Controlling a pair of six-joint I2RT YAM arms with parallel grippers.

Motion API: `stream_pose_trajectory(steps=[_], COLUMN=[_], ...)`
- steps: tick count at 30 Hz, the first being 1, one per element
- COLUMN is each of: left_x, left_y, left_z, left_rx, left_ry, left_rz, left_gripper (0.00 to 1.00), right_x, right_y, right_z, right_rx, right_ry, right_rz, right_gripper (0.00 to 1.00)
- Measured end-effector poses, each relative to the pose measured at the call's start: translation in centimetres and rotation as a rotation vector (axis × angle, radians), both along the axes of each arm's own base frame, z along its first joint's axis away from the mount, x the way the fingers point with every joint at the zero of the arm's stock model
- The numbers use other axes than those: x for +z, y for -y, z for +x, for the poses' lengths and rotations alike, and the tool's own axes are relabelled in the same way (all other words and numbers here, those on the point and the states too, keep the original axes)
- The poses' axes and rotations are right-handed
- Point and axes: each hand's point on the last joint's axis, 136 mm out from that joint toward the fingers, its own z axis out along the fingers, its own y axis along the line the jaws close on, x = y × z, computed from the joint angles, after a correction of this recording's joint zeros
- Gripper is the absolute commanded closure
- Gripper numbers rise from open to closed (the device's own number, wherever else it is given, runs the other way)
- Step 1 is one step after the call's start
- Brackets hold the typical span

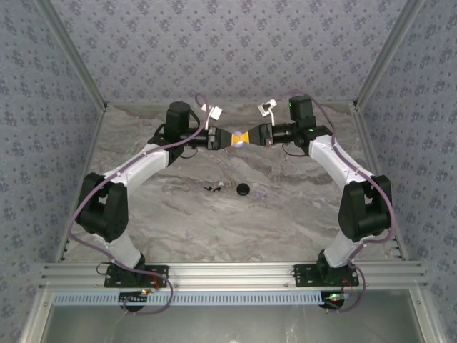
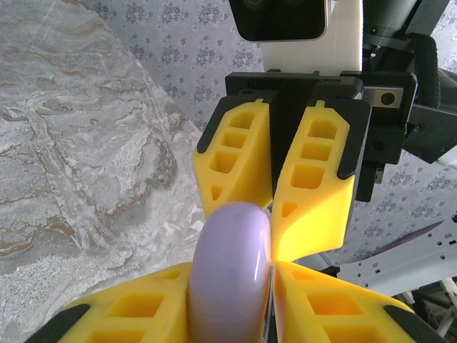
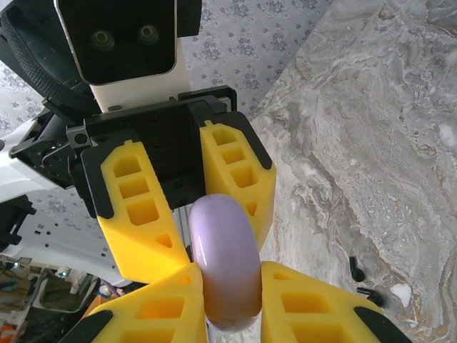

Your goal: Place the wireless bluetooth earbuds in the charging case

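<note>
the smooth, round lilac charging case (image 2: 228, 271) hangs closed, on edge, in mid-air above the marbled table (image 1: 178, 214).

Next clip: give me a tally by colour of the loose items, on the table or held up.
Lilac: 1, the charging case, up off the table
Black: 1, a round disc
Dark: 2, small dark bits left of the disc
White: 1, a tiny white bit
Total: 5; anything paler is too faint to count.

You have the charging case (image 1: 241, 137) above the far middle of the tabletop (image 1: 178, 221), between the left end effector (image 1: 235, 138) and the right end effector (image 1: 248, 137), with a round disc (image 1: 243, 189) lying nearer the arm bases.
</note>
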Motion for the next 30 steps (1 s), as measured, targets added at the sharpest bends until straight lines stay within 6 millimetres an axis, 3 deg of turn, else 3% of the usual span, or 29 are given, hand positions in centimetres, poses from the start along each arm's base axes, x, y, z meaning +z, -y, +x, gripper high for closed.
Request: stream_pose_trajectory(steps=[8, 30], left_x=[0.0, 0.4], left_y=[0.2, 0.4], left_z=[-0.1, 0.0], left_rx=[0.001, 0.019], left_ry=[0.002, 0.002], left_rz=[0.002, -0.011], left_gripper=[0.64, 0.67], right_x=[0.3, 1.4], right_y=[0.2, 0.2], right_z=[0.4, 0.7], right_rx=[-0.015, -0.033], right_ry=[0.001, 0.022], right_rz=[0.008, 0.027], right_gripper=[0.8, 0.79])
